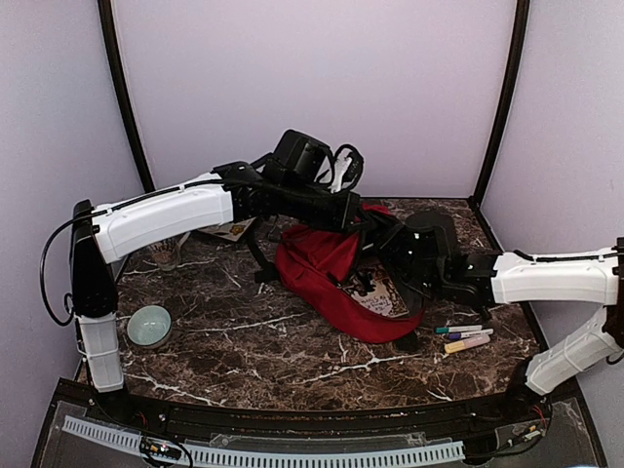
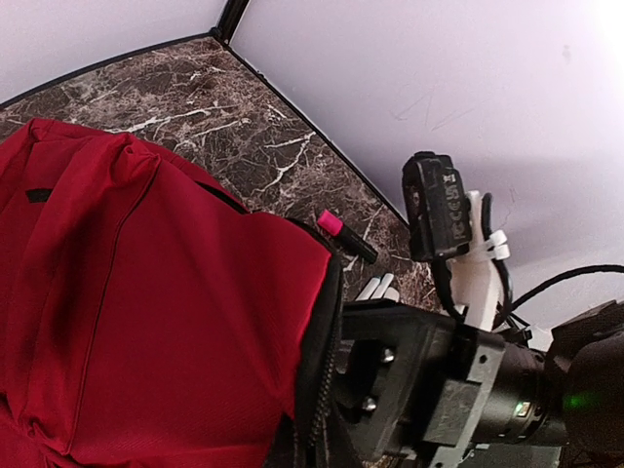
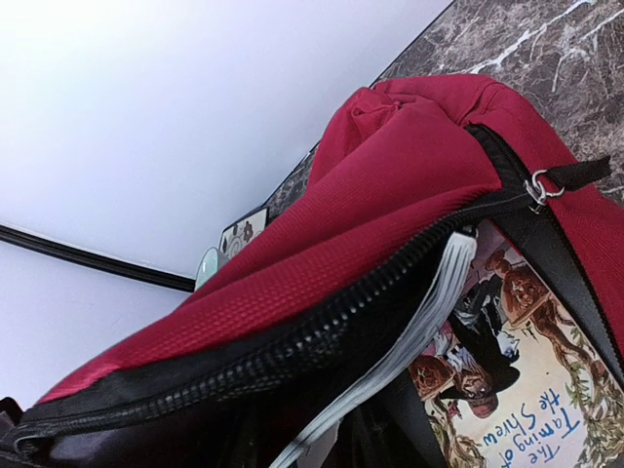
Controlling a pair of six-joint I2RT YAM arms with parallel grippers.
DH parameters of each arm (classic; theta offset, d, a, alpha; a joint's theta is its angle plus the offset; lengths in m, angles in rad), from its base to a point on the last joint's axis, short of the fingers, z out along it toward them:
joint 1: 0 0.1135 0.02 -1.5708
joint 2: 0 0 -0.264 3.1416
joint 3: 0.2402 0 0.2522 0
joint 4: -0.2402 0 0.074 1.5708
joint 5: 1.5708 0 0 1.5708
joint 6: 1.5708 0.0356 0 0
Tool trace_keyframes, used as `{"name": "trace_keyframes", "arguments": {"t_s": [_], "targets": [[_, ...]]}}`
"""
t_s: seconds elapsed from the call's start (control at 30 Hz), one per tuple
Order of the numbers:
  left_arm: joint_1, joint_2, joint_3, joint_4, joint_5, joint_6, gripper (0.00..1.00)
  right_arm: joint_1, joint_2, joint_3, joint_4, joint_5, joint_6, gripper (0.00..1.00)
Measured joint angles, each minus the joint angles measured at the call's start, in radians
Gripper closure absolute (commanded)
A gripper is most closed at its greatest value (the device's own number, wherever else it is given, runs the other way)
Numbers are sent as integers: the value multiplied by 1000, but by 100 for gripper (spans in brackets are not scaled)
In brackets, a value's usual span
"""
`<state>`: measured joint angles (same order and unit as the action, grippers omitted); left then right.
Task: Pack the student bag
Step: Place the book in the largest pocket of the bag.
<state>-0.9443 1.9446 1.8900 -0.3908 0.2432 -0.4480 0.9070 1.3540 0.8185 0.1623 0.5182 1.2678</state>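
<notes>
The student bag (image 1: 317,263), a big soft red fabric backpack, is laid at the middle of the dark marbled table (image 1: 273,361), a bit far and right, with its zip open. Its top edge seems to be pinched and held up by the closed left gripper (image 1: 372,226). A paper picture book (image 3: 507,380) is seen inside the opening. The right gripper (image 1: 390,261) is at the opening; it is partly open; whether it is still opening cannot be told. Coloured marker pens (image 1: 464,337) right of the bag are not yet packed, so the job is judged partly done.
</notes>
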Motion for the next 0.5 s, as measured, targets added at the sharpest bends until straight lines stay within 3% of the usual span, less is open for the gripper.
{"name": "trace_keyframes", "arguments": {"t_s": [0.5], "targets": [[0,-19,-52,1,-20,19,100,0,-188,-18,-206,-24,31,61]]}}
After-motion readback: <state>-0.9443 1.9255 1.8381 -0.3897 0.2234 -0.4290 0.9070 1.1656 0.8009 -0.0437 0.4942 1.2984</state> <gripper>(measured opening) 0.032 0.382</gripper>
